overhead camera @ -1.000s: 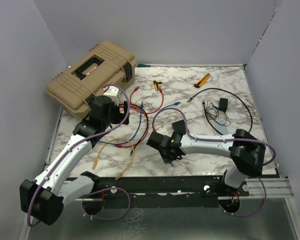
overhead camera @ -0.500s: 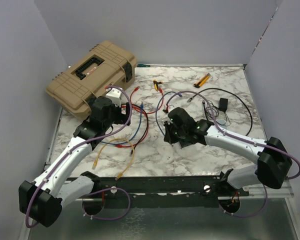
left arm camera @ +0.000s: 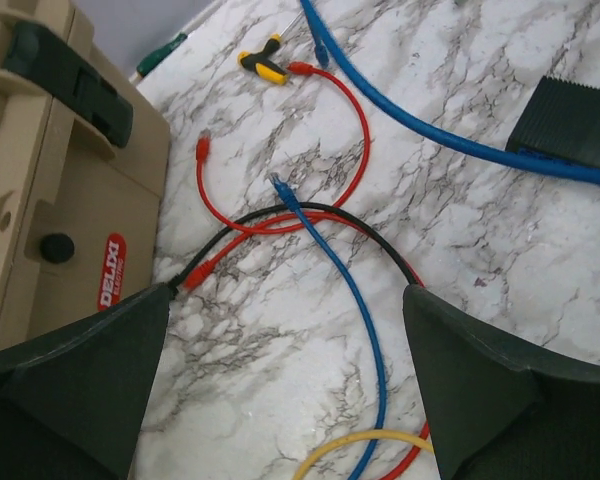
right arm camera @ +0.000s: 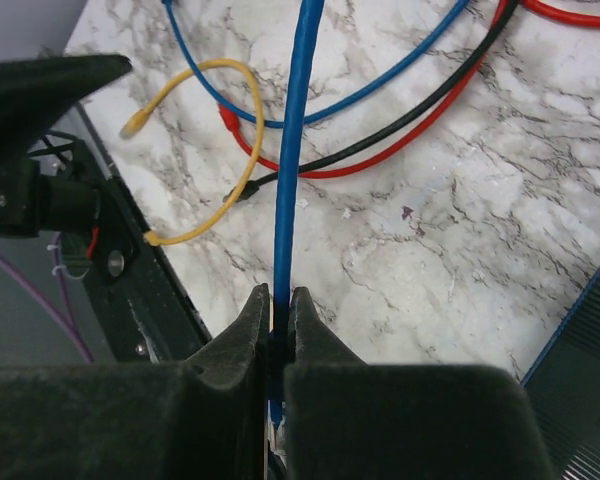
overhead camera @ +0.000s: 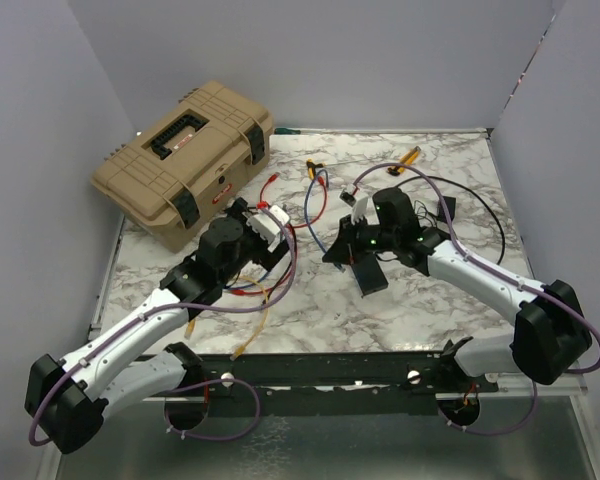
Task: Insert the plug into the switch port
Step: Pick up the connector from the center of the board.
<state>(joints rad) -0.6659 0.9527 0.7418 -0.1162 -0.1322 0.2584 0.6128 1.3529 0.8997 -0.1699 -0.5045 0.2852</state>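
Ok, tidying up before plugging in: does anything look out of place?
Yes: red, black, blue and yellow cables lie crossed in a tangle beside the toolbox; the blue cable pinched in the right gripper crosses over them and could snag.

A red oval label (left arm camera: 111, 271) on the front of the tan toolbox (left arm camera: 40, 190) carries white capitals that read like "DELIXI". A smaller line of print beneath that word is too fine to read.

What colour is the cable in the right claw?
The cable in the right claw is blue; the right wrist view shows it best.
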